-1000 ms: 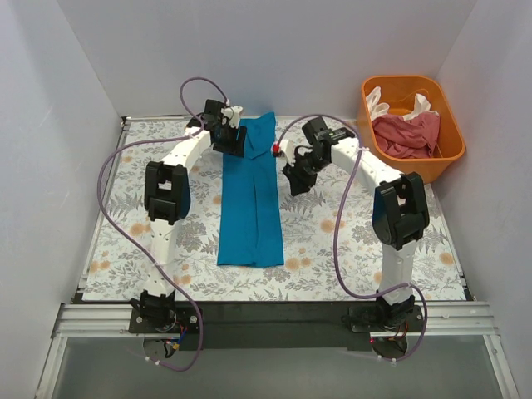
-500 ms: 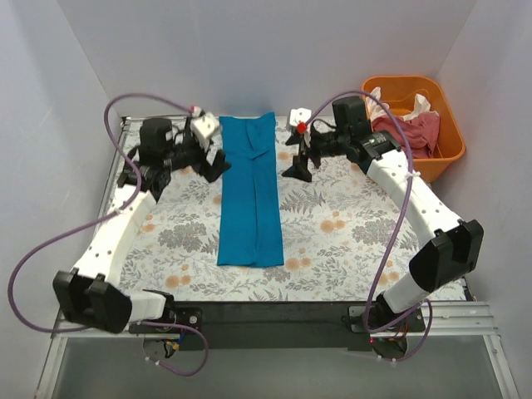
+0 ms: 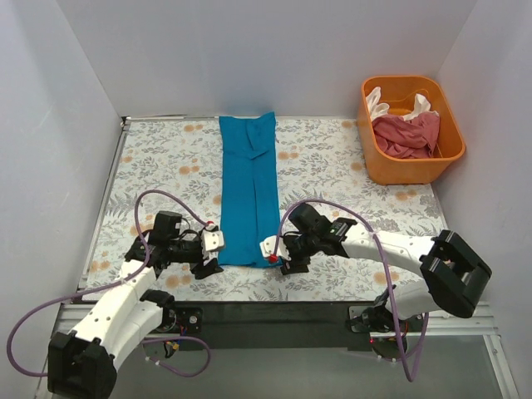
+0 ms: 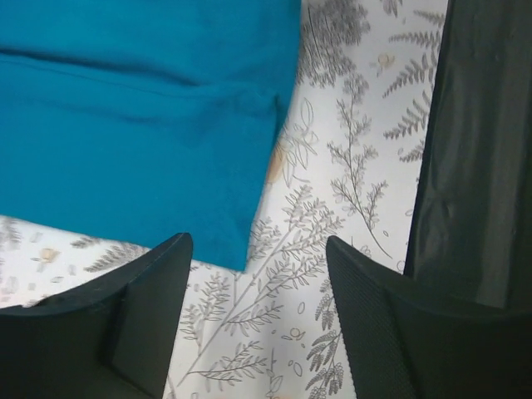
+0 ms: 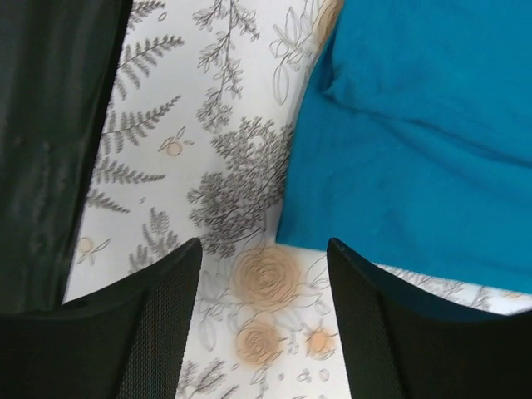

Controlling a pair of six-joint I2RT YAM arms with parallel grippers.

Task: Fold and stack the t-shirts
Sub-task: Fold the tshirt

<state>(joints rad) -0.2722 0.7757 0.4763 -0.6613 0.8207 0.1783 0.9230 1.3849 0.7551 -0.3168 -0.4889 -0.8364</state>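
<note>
A: Fingers first, pls?
B: The left gripper (image 4: pixel 258 253): jaws spread, nothing btwn them, tips just off the near-left corner of the teal t-shirt (image 4: pixel 125 125). The right gripper (image 5: pixel 264 249): same, spread & empty, at the near-right corner.
A: And the shirt itself?
B: Flat on the table (image 3: pixel 349 166), mid, a long narrow strip running from far edge to near hem. Sides look folded in.
A: Progress?
B: Early, I'd say. Lengthwise fold done on 1; crosswise fold(s) left. The pink-red t-shirt (image 3: pixel 407 135) & the cream-white t-shirt (image 3: pixel 376 101) lie crumpled in the orange tub (image 3: pixel 407 170), far right. No stack yet.
A: Counts?
B: 3 shirts: 1 teal, 1 pink-red, 1 cream-white (shows at 2 spots; I take it as 1). 1 tub. 2 grippers.
</note>
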